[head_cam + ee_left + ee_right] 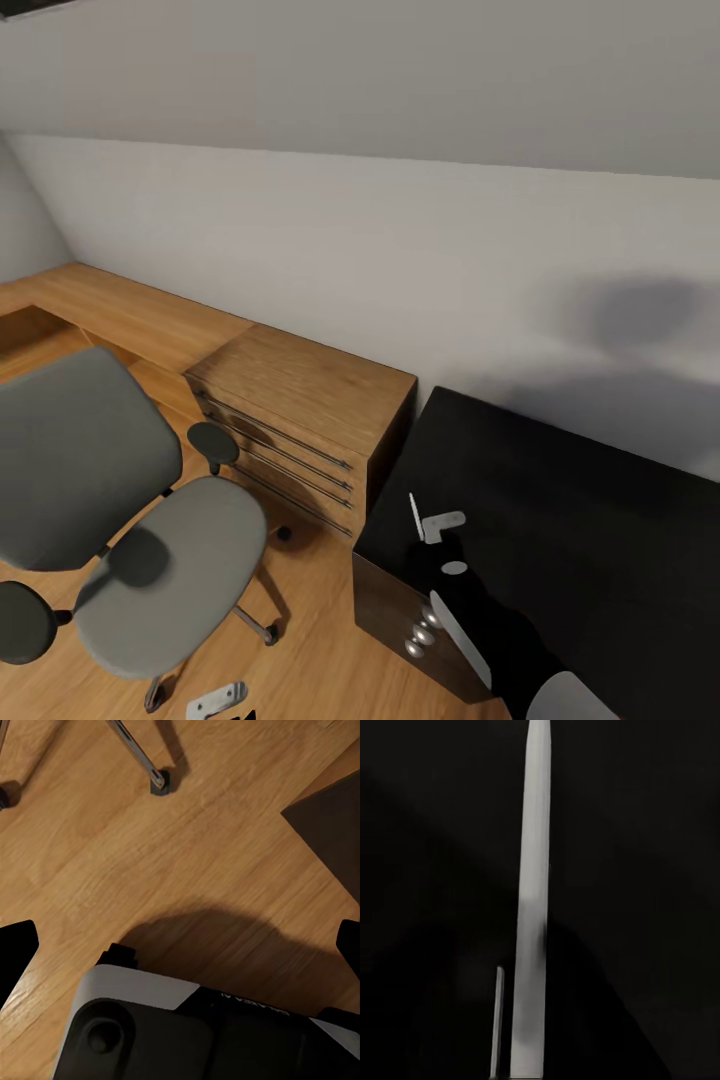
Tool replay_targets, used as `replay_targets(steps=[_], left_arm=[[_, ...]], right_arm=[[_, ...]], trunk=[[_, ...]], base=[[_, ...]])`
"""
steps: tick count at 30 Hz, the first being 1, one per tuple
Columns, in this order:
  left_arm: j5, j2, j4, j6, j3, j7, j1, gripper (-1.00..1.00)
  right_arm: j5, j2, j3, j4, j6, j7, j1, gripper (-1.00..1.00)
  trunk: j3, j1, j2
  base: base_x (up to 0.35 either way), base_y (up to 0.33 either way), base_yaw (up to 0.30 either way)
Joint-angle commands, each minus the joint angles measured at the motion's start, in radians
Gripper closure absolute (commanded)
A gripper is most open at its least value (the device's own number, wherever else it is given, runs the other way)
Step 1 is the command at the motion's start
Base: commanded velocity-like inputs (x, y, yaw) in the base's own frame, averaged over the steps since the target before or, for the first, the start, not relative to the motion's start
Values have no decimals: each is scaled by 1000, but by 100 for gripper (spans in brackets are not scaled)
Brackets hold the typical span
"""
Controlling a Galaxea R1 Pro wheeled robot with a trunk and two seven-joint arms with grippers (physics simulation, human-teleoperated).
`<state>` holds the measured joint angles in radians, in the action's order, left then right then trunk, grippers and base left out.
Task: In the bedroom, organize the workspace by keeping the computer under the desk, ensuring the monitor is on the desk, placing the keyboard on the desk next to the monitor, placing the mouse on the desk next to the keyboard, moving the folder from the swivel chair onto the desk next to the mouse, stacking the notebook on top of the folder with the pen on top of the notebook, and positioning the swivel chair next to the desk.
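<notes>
Swivel chair [130, 520]: grey padded seat and back, black armrests, chrome legs on casters. Stands on the wooden floor [320, 650] at the left of the head view, just beside a wooden drawer cabinet [300, 420] and near the dark surface. Seat is bare. One chrome leg with its caster [159, 780] shows from the left wrist camera.

Desk [560, 530]: black surface against the pale wall [400, 230], at the right of the head view. Its near-left corner carries a drawer front with silver knobs [422, 633]. Its dark corner [330, 832] also shows from the left wrist camera.

Wooden drawer cabinet: light wood, long metal handles, between the chair and the black surface, touching or nearly touching the latter. A low wooden counter [120, 310] runs on along the wall to the left.

Right arm [470, 590]: dark, with pale grey parts, reaching over the near-left corner of the black surface. The right wrist camera gives a thin pale upright strip [531, 907] on black; cannot tell how far its fingers are apart, nor whether they hold anything.

Left arm: its camera looks down on the floor; dark finger tips [15, 945] sit at opposite edges, spread wide with nothing between. A white and black robot body part [150, 1027] lies below.
</notes>
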<state>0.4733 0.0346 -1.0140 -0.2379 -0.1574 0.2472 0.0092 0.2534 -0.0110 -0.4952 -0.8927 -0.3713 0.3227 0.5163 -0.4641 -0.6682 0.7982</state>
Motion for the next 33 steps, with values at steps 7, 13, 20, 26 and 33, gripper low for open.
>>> replay_targets(steps=[7, 13, 20, 26, 33], left_arm=[[10, 1, -3, -3, -4, 9, 0, -100], [10, 2, -3, -3, -3, 9, 0, -100], [10, 2, -3, -3, -4, 9, 0, -100], [10, 2, -3, -3, -4, 9, 0, -100], [10, 2, -3, -3, -3, 9, 0, -100]], right_arm=[[52, 0, -2, 26, -31, 10, 1, 100], [58, 2, -1, -11, -46, 11, 0, 100], [58, 2, 0, -15, -49, 12, 0, 100], [58, 2, -1, -17, -49, 12, 1, 100], [57, 2, -2, -17, -49, 12, 0, 100]], trunk=[[-1, 0, 1], [-1, 0, 1], [-1, 0, 1], [-1, 0, 1], [-1, 0, 1]], base=[[0, 0, 0], [0, 0, 0], [0, 0, 0], [0, 0, 0], [0, 0, 0]])
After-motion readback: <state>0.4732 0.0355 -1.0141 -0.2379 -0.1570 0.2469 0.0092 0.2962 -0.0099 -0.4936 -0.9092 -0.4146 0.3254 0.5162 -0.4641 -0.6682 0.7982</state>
